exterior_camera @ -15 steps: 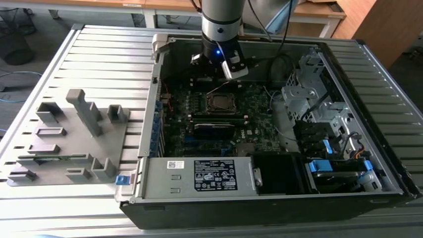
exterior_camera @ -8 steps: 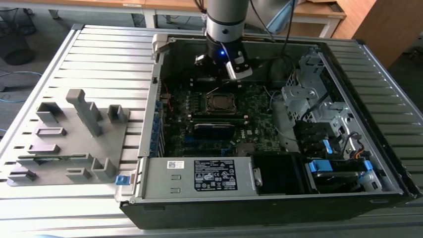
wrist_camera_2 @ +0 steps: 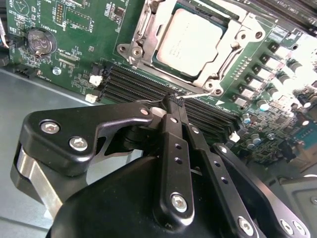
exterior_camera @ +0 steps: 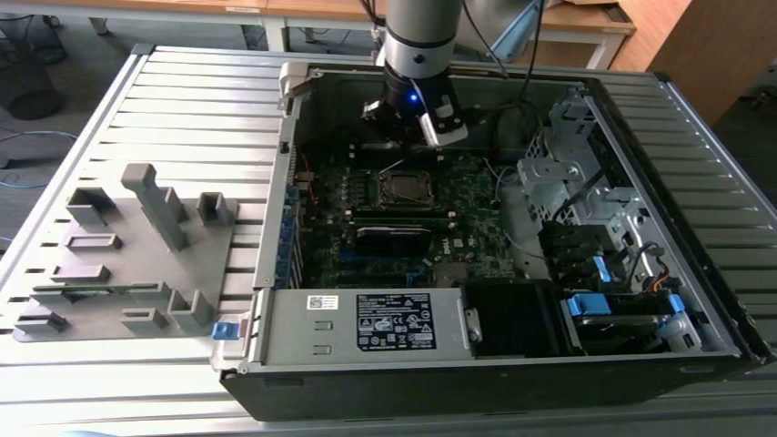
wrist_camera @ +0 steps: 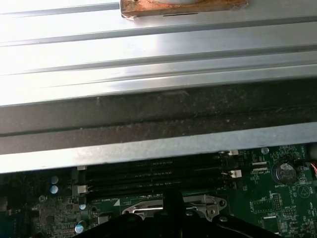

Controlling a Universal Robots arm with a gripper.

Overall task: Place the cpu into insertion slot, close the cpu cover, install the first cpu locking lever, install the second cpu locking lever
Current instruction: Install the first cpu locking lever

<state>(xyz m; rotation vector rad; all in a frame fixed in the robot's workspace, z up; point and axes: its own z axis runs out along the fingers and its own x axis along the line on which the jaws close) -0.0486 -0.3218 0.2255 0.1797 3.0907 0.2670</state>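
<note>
Fingers [wrist_camera_2: 171, 148] of the gripper [wrist_camera_2: 174, 100] are drawn together with no gap between them. Their tips meet at a thin metal lever [wrist_camera_2: 198, 93] at the near edge of the socket; whether the lever is pinched between them cannot be told.

A slatted metal table [exterior_camera: 182, 91] carries an open computer case [exterior_camera: 486, 382] and, on the exterior view's left, a grey fixture [exterior_camera: 134, 246] with upright holders.

The arm [exterior_camera: 419, 36] descends almost vertically into the case close to its far wall. Its wrist points straight down and the gripper hangs low over the motherboard [wrist_camera_2: 74, 29].

A labelled power supply box [exterior_camera: 304, 323] sits against the near wall of the case.

Long black memory slots [wrist_camera_2: 133, 87] run between the gripper body and the socket, and appear in the first wrist view [wrist_camera: 148, 173] below the case wall.

The insertion slot [exterior_camera: 407, 187] lies near the middle of the board, just beside the gripper.

The cpu cover [wrist_camera_2: 136, 47] lies flat and closed over the slot.

The cpu [wrist_camera_2: 193, 42] is seated in the slot, its dull silver top showing through the cover's window.

A coin cell [wrist_camera_2: 38, 40] sits well apart from the socket.
</note>
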